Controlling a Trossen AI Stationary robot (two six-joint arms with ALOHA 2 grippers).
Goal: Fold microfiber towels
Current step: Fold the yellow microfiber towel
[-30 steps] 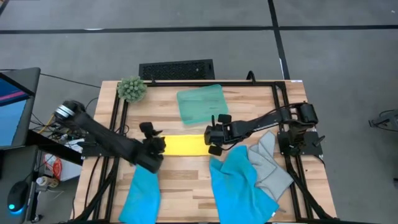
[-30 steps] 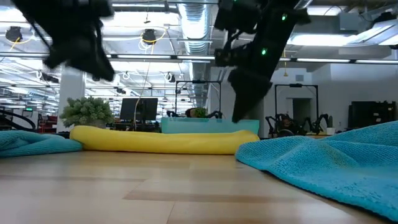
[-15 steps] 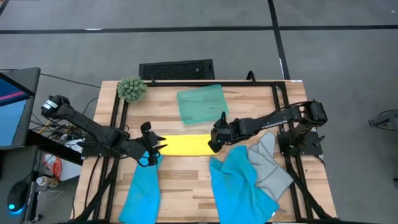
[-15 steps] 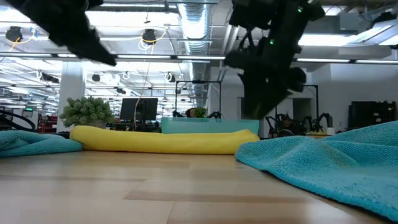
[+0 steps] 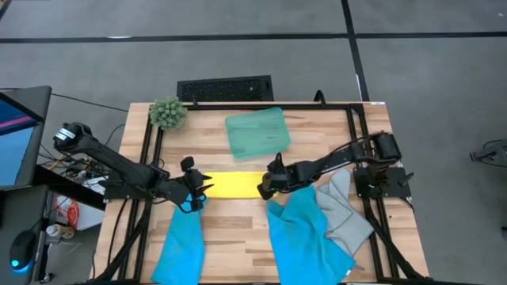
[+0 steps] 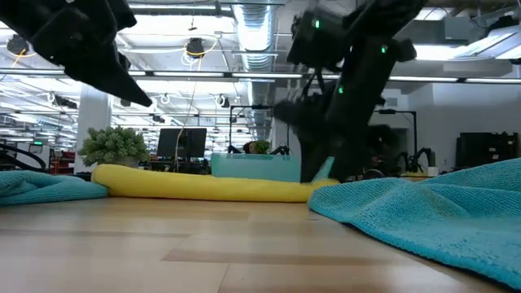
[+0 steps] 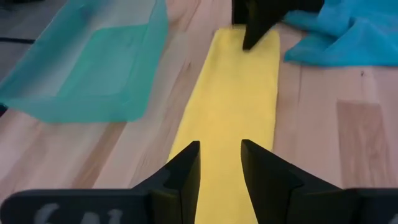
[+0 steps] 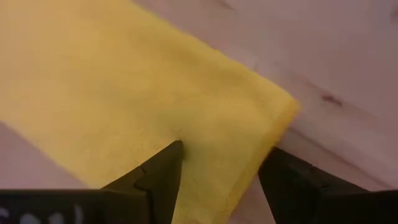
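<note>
At opposite ends of the folded yellow towel (image 5: pixel 231 184), left gripper (image 5: pixel 192 195) and right gripper (image 5: pixel 264 187) hover open-fingered, probably readying another fold.

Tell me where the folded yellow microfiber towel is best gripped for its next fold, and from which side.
Probably at its two short ends, from above. The folded yellow microfiber towel lies flat as a long strip on the wooden table, and the left gripper and right gripper sit open at opposite ends.
</note>
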